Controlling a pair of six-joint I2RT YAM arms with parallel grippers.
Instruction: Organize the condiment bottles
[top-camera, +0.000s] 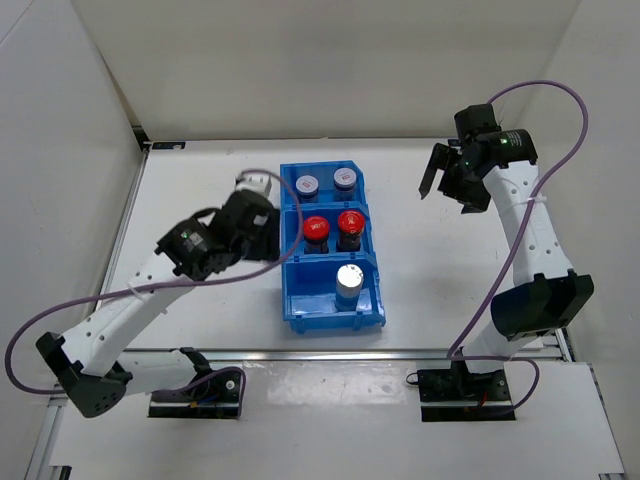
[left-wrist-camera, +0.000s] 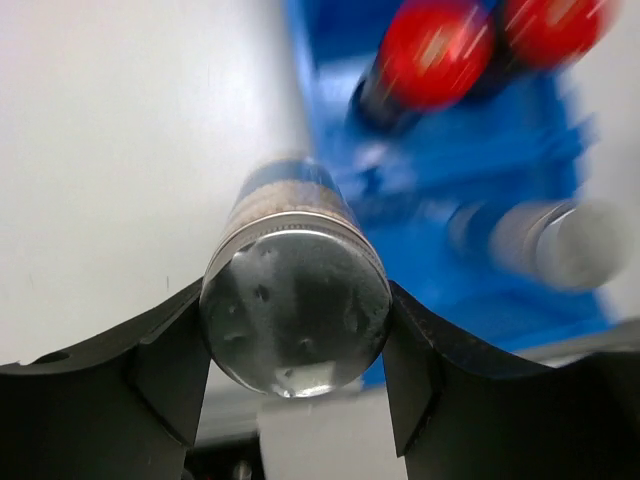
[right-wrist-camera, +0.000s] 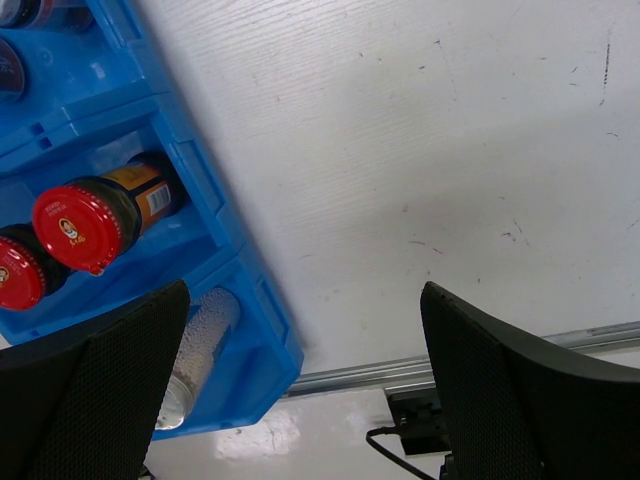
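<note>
While the left gripper (left-wrist-camera: 296, 345) pinches a silver-topped bottle (left-wrist-camera: 292, 300) just left of the blue bin (top-camera: 335, 320), its high grip may let it swing and strike the bin wall; the right gripper (top-camera: 447, 193) hangs spread, far right.

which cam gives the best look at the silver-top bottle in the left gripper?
Left wrist: the silver-top bottle fills the frame, clamped between the left gripper fingers. Top external doesn't show it, as the gripper hides it. Right wrist doesn't show it.
</note>
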